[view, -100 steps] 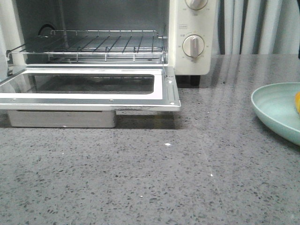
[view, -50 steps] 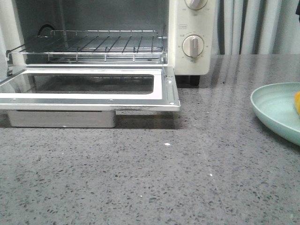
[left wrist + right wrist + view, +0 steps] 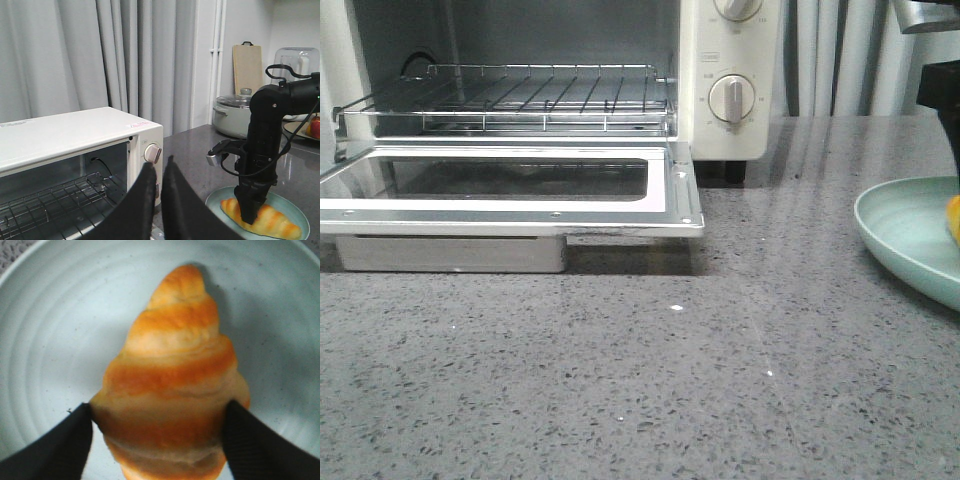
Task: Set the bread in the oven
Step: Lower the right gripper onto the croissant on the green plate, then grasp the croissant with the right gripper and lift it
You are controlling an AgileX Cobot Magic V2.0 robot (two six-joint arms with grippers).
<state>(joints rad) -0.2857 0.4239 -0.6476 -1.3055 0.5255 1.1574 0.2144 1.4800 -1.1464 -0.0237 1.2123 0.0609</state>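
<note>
Bread (image 3: 172,385): croissant-shaped roll, golden with orange-brown bands, lying on the pale mint-green plate (image 3: 45,335). Broad middle sits between the two black fingers (image 3: 62,445) of the right gripper (image 3: 160,440); both fingers touch its flanks, so the gripper is closed against the bread. One tapered end points away from the fingers.

Right arm: seen from the left wrist view as a black jointed arm standing nearly upright over the plate (image 3: 290,212), wrist bent straight down, right gripper (image 3: 251,214) planted on the middle of the bread (image 3: 272,222).

Left gripper (image 3: 159,200): raised above the table, its black fingers (image 3: 142,200) almost together with a thin slit between, holding nothing.

Oven (image 3: 720,80): cream-white, well apart from the right gripper, door (image 3: 510,195) dropped flat open, wire rack (image 3: 510,100) bare, two round knobs (image 3: 732,98) on its panel.

Behind the right arm: lidded pot (image 3: 232,112), cutting board (image 3: 247,67), white wall (image 3: 100,55).
</note>
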